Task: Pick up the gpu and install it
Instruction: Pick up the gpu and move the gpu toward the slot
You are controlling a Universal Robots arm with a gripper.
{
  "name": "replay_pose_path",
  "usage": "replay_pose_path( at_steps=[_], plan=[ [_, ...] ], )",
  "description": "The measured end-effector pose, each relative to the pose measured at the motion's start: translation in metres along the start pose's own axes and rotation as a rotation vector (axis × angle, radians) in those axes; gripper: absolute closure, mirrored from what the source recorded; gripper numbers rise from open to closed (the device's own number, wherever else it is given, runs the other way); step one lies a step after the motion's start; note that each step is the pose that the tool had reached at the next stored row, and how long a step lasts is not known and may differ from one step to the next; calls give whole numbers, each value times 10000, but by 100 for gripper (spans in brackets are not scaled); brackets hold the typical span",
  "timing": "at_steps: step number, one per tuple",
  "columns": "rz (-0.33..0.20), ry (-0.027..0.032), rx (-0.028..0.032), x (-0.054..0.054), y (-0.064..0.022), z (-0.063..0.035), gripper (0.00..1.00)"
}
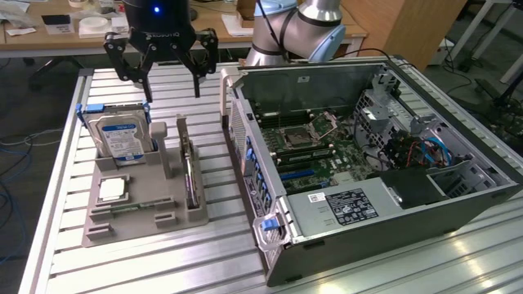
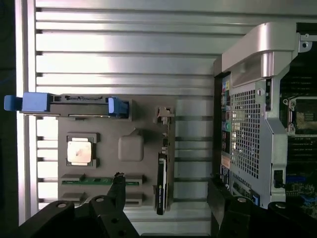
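The claw (image 1: pixel 170 86) hangs in the air over the far end of the table (image 1: pixel 163 263); its fingers (image 2: pixel 116 191) are spread wide apart and hold nothing; it touches nothing. The gpu (image 1: pixel 188 168) stands on its thin edge in a slot of the grey tray (image 1: pixel 147 231), on the side of the tray next to the case (image 1: pixel 368 202); in the wrist view the gpu shows in the gap between the fingers, well below them. The drive (image 1: pixel 121 138) stands up at the tray's far end, with blue rails on its sides; the chip (image 1: pixel 112 188) lies flat near the tray's left edge; the memory stick (image 1: pixel 131 208) lies just beside the chip. The case lies open on the exterior view's right, its board showing inside.
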State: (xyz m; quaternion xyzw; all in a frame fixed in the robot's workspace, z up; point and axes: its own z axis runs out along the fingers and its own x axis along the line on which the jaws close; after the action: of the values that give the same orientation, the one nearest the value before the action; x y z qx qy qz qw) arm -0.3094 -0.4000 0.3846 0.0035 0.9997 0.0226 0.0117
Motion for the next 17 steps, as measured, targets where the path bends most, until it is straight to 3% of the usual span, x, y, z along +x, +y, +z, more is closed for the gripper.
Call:
replay_pose_path(
  at_steps=[4, 9, 17],
  plan=[
    [-67, 5, -1, 1, -44, 56, 24],
    [-86, 5, 58, 1, -54, 74, 24],
    [-93, 2, 41, 2, -88, 125, 24]
  ],
)
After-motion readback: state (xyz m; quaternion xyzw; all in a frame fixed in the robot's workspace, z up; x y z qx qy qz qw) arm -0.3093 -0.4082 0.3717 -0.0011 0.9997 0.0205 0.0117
